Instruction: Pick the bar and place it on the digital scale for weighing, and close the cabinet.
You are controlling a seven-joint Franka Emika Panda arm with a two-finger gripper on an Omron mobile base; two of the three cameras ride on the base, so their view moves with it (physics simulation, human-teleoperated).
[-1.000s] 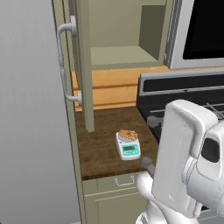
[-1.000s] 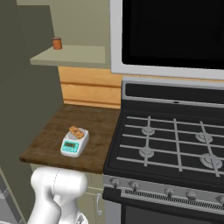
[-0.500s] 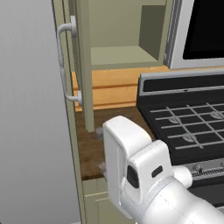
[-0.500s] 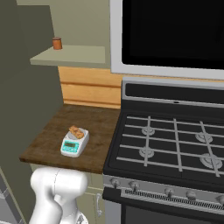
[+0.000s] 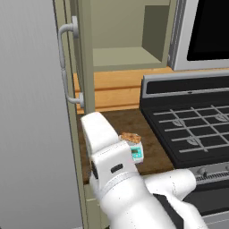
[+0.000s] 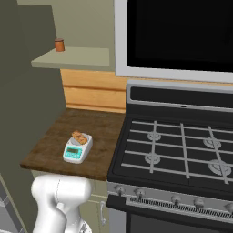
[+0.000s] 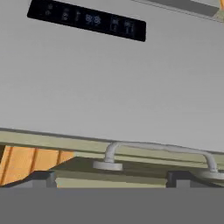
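Jaws spread wide, nothing between them; the two-finger gripper (image 7: 111, 180) points at the open cabinet door, dark fingertips (image 7: 40, 177) low in the hand view, the handle reaching past the right one.

- Big flat grey appliance front (image 7: 109, 87) with a dark display strip (image 7: 87, 19): beyond the jaws, behind the door edge. Probably a fridge, can't confirm.
- Olive-green wall cabinet (image 5: 86, 49): door swung out, seen edge-on from the left base view, directly ahead of the jaws. Small orange-brown jar on the shelf inside.
- Black gas stove (image 6: 182, 150): well off to the side of the jaws, no part in this.
- Dark wooden counter (image 6: 50, 145): below the cabinet, lower than the jaws.
- Curved grey metal handle (image 7: 157, 151): just ahead of the jaws and only partly between the fingertips in the hand view, reaching past the right tip. Apart from both, no contact.
- Small white digital scale with teal display (image 6: 77, 149): on the counter, well apart from the jaws.
- Small orange-brown crumbly snack bar (image 6: 79, 136): lying on the scale's plate end, nowhere near the jaws.

Step, by my read: weighing part looks done, closing the cabinet is in hand. Next move calls for advancing to the handle or the door face, then swinging the door shut along its hinge arc. Push probably enough, grip optional.
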